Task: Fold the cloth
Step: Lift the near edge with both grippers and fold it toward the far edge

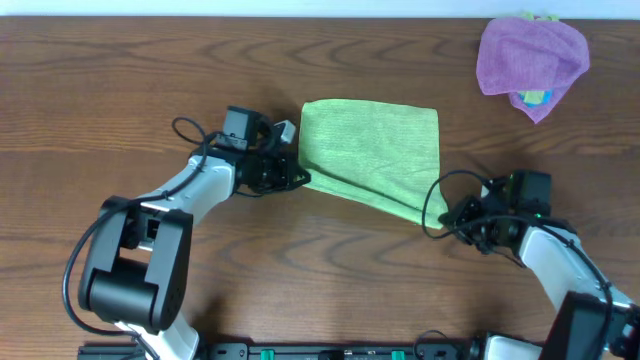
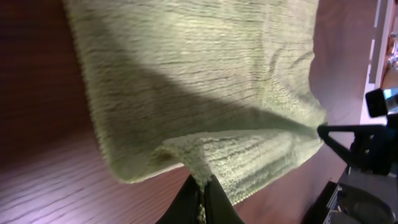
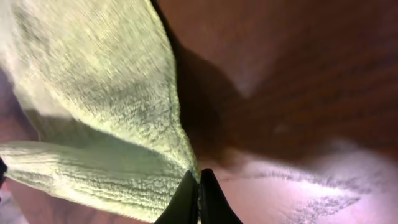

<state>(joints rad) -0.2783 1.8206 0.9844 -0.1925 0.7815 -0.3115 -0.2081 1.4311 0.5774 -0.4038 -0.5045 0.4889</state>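
Observation:
The lime-green cloth (image 1: pixel 372 152) lies on the wooden table, its near edge lifted and slanting from left to lower right. My left gripper (image 1: pixel 298 180) is shut on the cloth's near left corner. In the left wrist view the cloth (image 2: pixel 199 81) spreads ahead of the shut fingers (image 2: pixel 203 186), which pinch a fold of it. My right gripper (image 1: pixel 443 218) is shut on the near right corner. In the right wrist view the cloth (image 3: pixel 106 112) hangs left of the shut fingers (image 3: pixel 198 180).
A purple cloth (image 1: pixel 530 55) is bunched over a blue and yellow item (image 1: pixel 533 98) at the far right. Cables loop by both wrists. The right arm (image 2: pixel 367 143) shows at the right edge of the left wrist view.

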